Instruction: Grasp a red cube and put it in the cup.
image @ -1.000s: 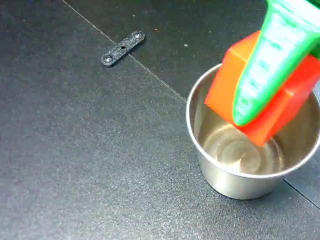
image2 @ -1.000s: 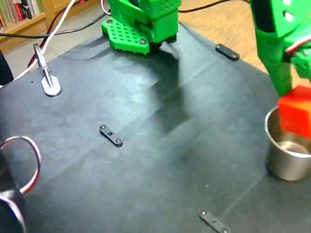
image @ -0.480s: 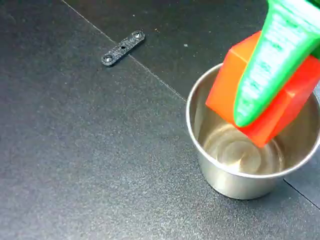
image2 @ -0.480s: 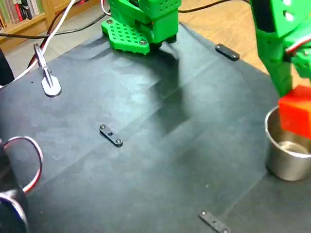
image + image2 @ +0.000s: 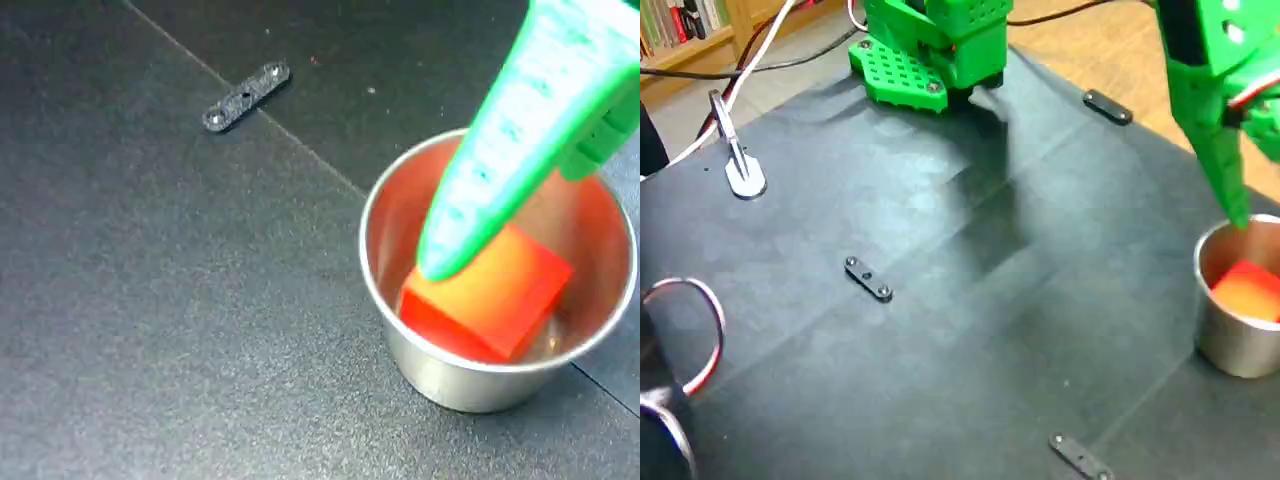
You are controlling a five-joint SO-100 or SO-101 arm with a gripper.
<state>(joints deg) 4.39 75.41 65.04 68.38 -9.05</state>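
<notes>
In a fixed view from far back, a white-and-red wire loop sits at the far left; a thin silver clip stands on the dark mat a bit to the right; books show in the top left corner. A small black strip with two holes lies flat on the mat near the middle; the green arm base stands at the top, with black and white cables near it. Another black strip lies near the bottom edge, and a third one lies up by the mat's far edge, next to bare wood. At the far right is the cup, standing up; the cube is inside it, and only its top shows over the rim. The green gripper points down, its tip just above the cup's back rim.

In the close fixed view, the mat fills the left, with a thin line running across it; one black strip lies by that line. To the right is the cup; the cube rests down inside, tilted a little, and the shiny wall glows red from it. One green finger reaches over the cup, its tip right at the cube's upper left edge; I cannot tell if they touch. The gripper holds nothing; only part of the other finger is in sight, so I cannot tell how wide the jaws are.
</notes>
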